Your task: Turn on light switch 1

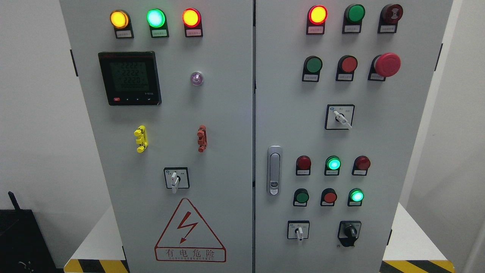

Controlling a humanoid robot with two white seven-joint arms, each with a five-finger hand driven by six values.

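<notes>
A grey electrical cabinet (pixel 227 113) with two doors fills the head view. White rotary selector switches sit on the left door (pixel 174 179), at mid right door (pixel 340 116) and at its lower part (pixel 299 230); a black rotary knob (pixel 349 230) is beside the last. Push buttons include a green one (pixel 313 65), a red one (pixel 347 64), and a lower row: green (pixel 302 197), red (pixel 329 197) and lit green (pixel 356 195). The labels are too small to read, so I cannot tell which one is switch 1. Neither hand shows.
Lit yellow (pixel 119 19), green (pixel 155 17) and red (pixel 191 17) lamps top the left door, above a digital meter (pixel 130 78). A red emergency stop (pixel 387 64) and a door handle (pixel 274 170) are on the right door. A black object (pixel 19 239) sits at lower left.
</notes>
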